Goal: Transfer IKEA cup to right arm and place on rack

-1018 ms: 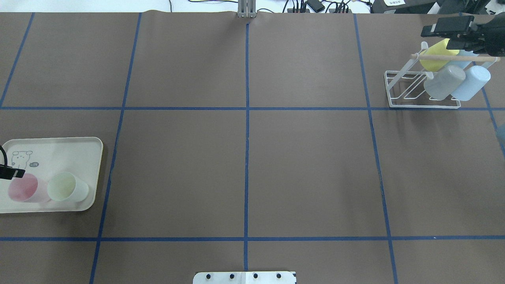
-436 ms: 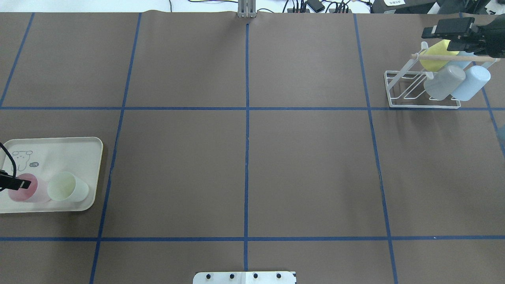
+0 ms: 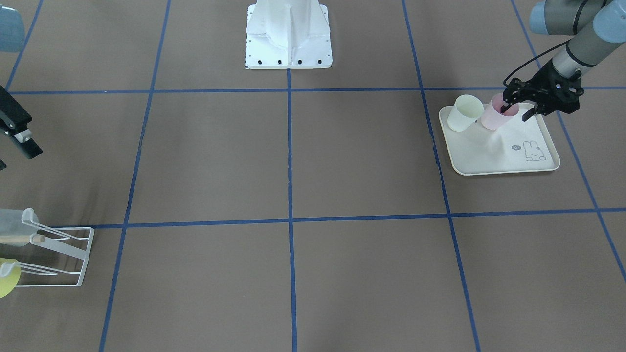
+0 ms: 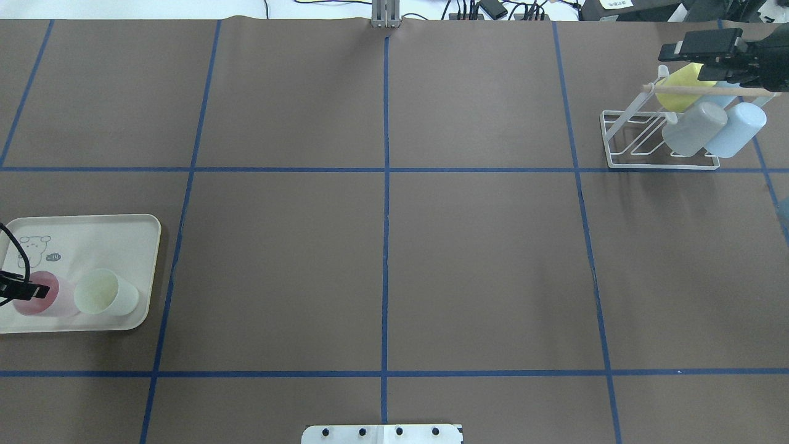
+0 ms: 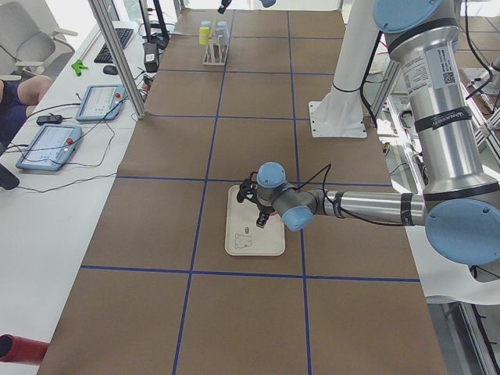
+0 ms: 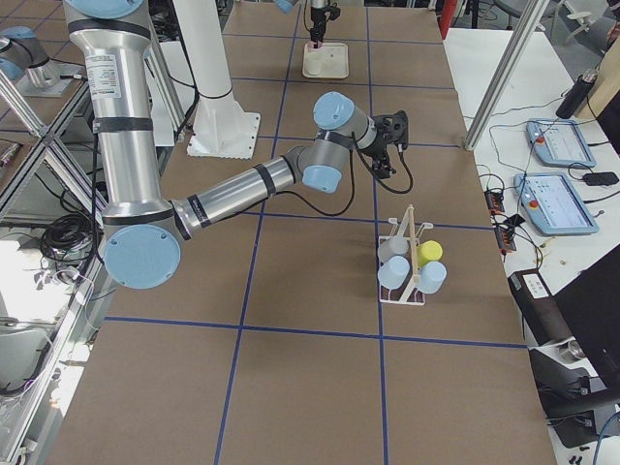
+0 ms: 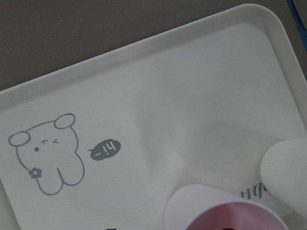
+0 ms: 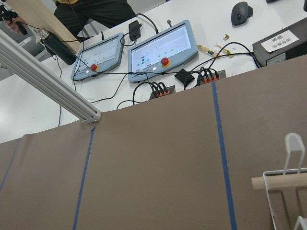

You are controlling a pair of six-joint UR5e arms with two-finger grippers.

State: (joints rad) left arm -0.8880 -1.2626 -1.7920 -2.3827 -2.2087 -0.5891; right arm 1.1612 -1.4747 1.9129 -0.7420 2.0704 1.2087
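On the left side of the desk [image 4: 277, 259] we see a cream rabbit-print tray [image 4: 92, 233]. Two cups stand upright on it, side by side. The pink IKEA cup [image 4: 54, 300] is the outer one, and the pale green cup [image 4: 105, 293] is beside it toward the desk's middle. The left gripper [image 3: 515, 109] reaches down at the pink IKEA cup with its fingers apart, one inside the mouth and the other outside the wall.

Far to the right stands the white wire rack [image 4: 666, 165] with its wooden dowel [image 4: 709, 90] across the top. It carries a yellow cup [image 4: 681, 79], a grey cup [image 4: 693, 129] and two light blue cups [image 4: 736, 132], all tilted on the prongs. The right gripper [image 6: 390, 143] hangs just above the rack's far side, near the yellow cup, holding nothing, and its fingers look spread.
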